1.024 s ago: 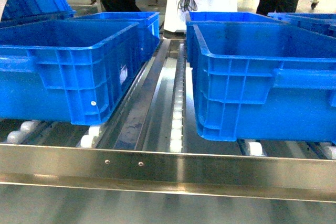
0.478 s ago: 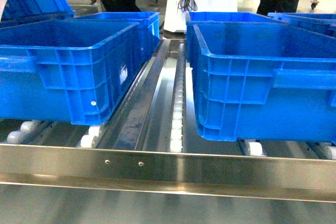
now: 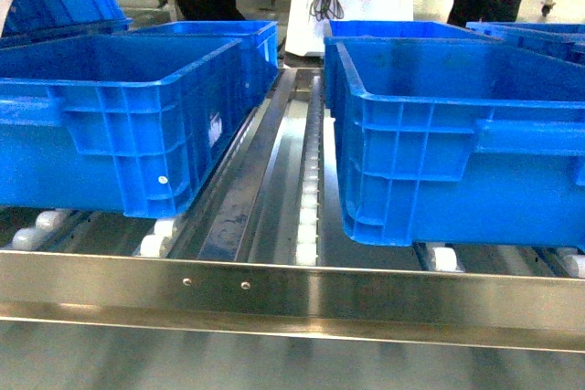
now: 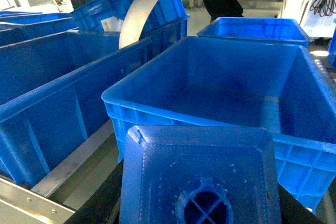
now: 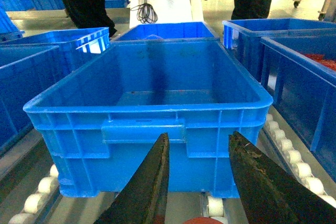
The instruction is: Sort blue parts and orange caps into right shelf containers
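Blue part fills the bottom of the left wrist view, stud end toward the camera – cross-shaped hollow in the round stud visible. It sits right at the left pincer, dark edges of it just showing on either side of the block; looks pinched on the part, though the fingertips themselves are hidden. Beyond it, an open blue bin with a bare floor, more bins to its left and behind. Right pincer is spread, two dark fingers apart with nothing between them, pointed at the front wall of a right shelf container. That bin's floor looks bare too. A sliver of something orange-red shows at the bottom edge below the pincer – cannot tell what it is. Head view: two front bins on the shelf, left one and right one, a strip of white rollers between them. Neither arm shows in the head view.
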Controlling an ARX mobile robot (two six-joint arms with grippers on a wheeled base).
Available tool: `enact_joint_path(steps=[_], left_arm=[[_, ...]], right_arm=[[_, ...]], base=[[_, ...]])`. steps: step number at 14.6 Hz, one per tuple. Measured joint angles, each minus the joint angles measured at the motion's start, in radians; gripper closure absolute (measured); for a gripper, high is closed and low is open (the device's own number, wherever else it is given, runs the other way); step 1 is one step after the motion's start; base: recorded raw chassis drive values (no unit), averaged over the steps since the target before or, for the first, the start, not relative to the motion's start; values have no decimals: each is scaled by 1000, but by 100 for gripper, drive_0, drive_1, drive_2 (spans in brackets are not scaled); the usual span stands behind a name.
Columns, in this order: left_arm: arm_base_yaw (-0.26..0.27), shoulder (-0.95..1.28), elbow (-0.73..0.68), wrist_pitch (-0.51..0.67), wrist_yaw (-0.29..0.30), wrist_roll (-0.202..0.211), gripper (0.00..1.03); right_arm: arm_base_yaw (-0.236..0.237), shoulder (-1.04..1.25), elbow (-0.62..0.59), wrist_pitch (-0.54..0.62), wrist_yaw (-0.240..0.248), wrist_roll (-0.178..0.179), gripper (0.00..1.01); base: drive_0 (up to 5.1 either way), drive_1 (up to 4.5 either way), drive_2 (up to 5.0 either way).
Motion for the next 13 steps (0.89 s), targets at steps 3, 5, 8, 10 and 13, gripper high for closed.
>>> enact_joint_path(steps=[3,5,8,10,13], left_arm=[[0,0,0,0,0,0,59],[0,0,0,0,0,0,59],[0,0,0,0,0,0,59],[0,0,0,0,0,0,59],[0,0,0,0,0,0,59]], right_arm=[[0,0,0,0,0,0,67],[0,0,0,0,0,0,67],[0,0,0,0,0,0,67],[-18,-30,107,-330,-146,-90,67],[22,195,340,-328,-185,-93,67]], base=[[0,0,0],[0,0,0],[0,0,0],[0,0,0],[0,0,0]])
